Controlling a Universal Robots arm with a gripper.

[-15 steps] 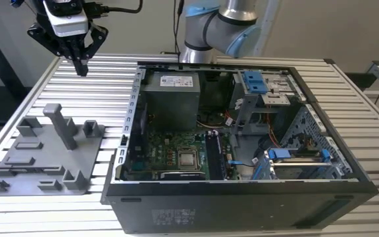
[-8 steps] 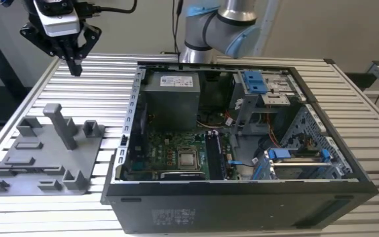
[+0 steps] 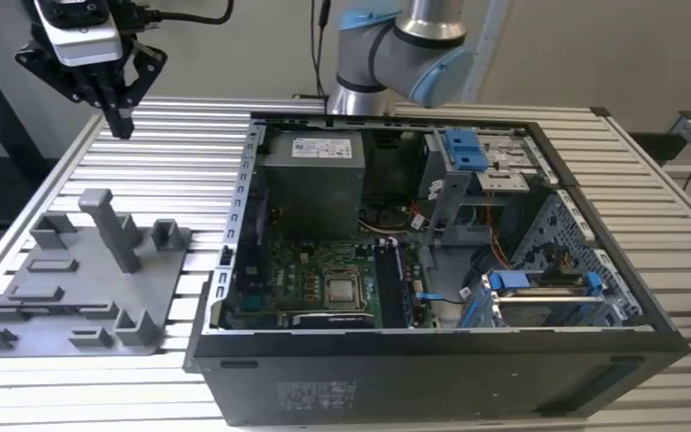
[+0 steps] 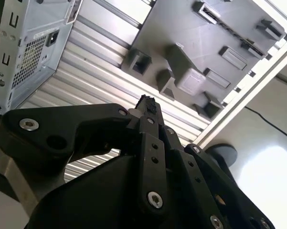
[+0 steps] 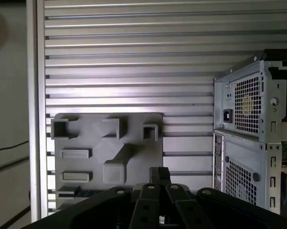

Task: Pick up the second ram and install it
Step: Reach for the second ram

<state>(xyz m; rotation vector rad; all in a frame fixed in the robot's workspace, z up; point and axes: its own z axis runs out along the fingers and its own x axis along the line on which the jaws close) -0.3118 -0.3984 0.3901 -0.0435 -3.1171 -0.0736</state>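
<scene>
Gripper [image 3: 119,121] closed on nothing, high above table [image 3: 190,135] near tray [image 3: 33,297]. Ram [image 5: 88,193] apparently dark strip in tray slot. Light, stiff, fragile: pinch long edges mid-length, avoiding chips, contacts.

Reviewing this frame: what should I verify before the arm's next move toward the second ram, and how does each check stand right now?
1. Gripper carries nothing: ok. The fingers are shut, with nothing between them in both wrist views.
2. Gripper clear of the grey fixture: ok. It hangs over the slatted table, apart from the fixture.
3. Second ram located: cannot tell. A dark strip in a fixture recess may be it.
4. Computer case open: ok. The side is off and the motherboard is exposed.
5. Memory slots free: cannot tell.
</scene>
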